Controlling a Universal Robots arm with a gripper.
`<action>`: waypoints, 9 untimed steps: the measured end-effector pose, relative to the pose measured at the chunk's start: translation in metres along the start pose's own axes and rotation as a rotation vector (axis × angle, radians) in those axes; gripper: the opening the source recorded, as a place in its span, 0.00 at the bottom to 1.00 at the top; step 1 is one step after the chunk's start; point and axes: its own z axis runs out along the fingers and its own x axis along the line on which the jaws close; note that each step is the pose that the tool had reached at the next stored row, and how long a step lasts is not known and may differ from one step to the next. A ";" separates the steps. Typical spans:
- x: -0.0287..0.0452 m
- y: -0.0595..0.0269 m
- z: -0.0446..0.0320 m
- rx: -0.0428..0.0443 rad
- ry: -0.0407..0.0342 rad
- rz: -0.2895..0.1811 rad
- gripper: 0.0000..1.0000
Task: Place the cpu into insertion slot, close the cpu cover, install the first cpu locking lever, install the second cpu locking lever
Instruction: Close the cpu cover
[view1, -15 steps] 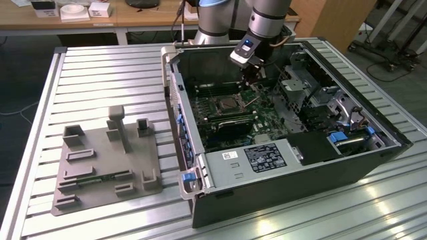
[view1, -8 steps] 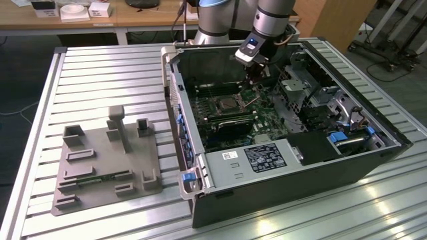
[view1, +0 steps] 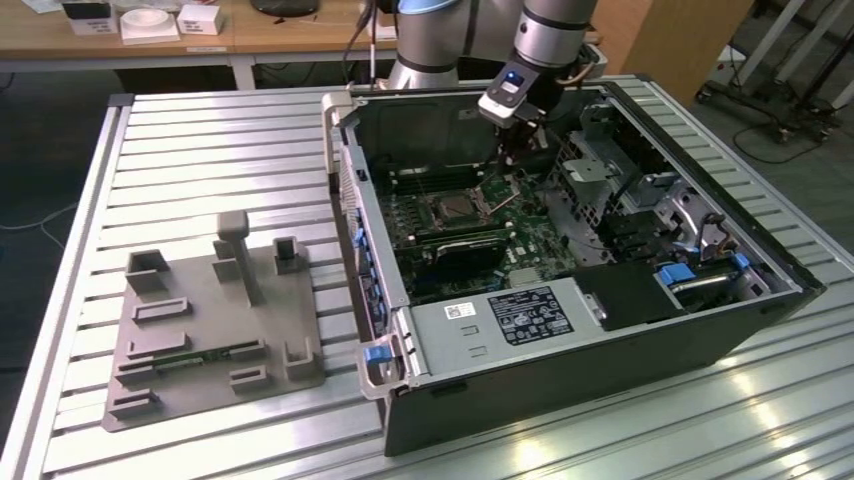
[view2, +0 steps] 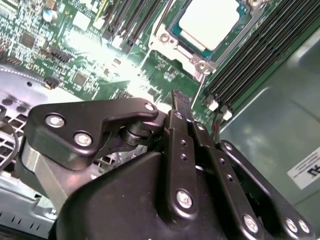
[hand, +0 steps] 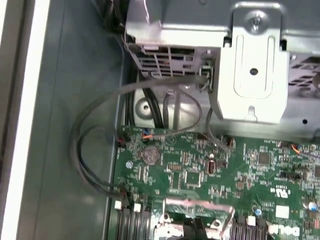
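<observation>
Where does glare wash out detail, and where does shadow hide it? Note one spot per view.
Exterior view: bright reflections streak the slatted table near the computer case, whose inside lies in shade. Second wrist view: a hotspot bleaches the motherboard near the cpu; the gripper looms dark. First wrist view: the case's rim burns out white.

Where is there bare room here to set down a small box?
Bare table slats lie beyond the grey fixture plate, and in front of the computer case toward the exterior view's right. Inside the case, around the gripper, it is crowded.
</observation>
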 end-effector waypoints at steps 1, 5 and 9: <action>0.0003 0.0018 -0.0001 0.0001 -0.0012 0.000 0.11; 0.0017 0.0116 -0.0004 0.0005 -0.0056 0.000 0.11; 0.0031 0.0216 -0.0005 0.0007 -0.0083 0.001 0.11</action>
